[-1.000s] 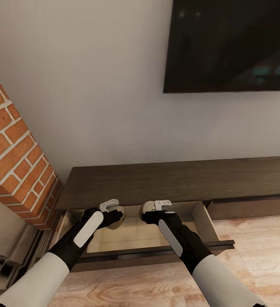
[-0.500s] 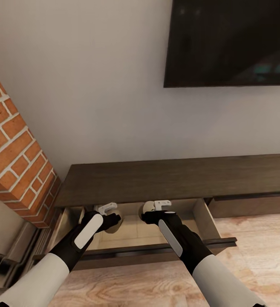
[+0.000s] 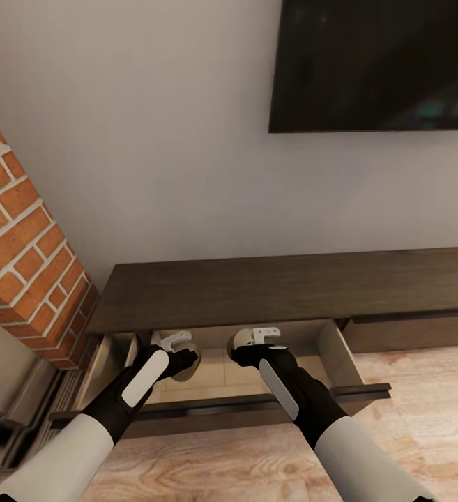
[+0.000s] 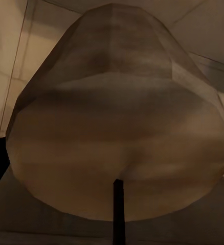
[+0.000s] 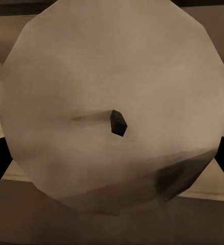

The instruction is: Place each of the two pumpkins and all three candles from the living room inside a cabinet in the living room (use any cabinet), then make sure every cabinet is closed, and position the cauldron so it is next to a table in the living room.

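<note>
- Living-room wall with a dark TV (image 3: pixel 375 63) above, brick column (image 3: pixel 19 258) at the left, and the long low cabinet (image 3: pixel 284 289) with one drawer (image 3: pixel 340 352) pulled out.
- Left tool (image 3: pixel 180 346) grips a candle (image 4: pixel 117 132) over the drawer's pale interior; right tool (image 3: pixel 253 341) grips another candle (image 5: pixel 112 107), wick toward the camera.
- Both candles hang inside the drawer opening, apart from each other.
- Risk, as I judge it: released while tilted, a candle could roll against the drawer wall.
- Drawer front (image 3: pixel 222 408) lies under both forearms; lifting out carelessly might snag it.
- Wooden floor (image 3: pixel 424 432) spreads below.
</note>
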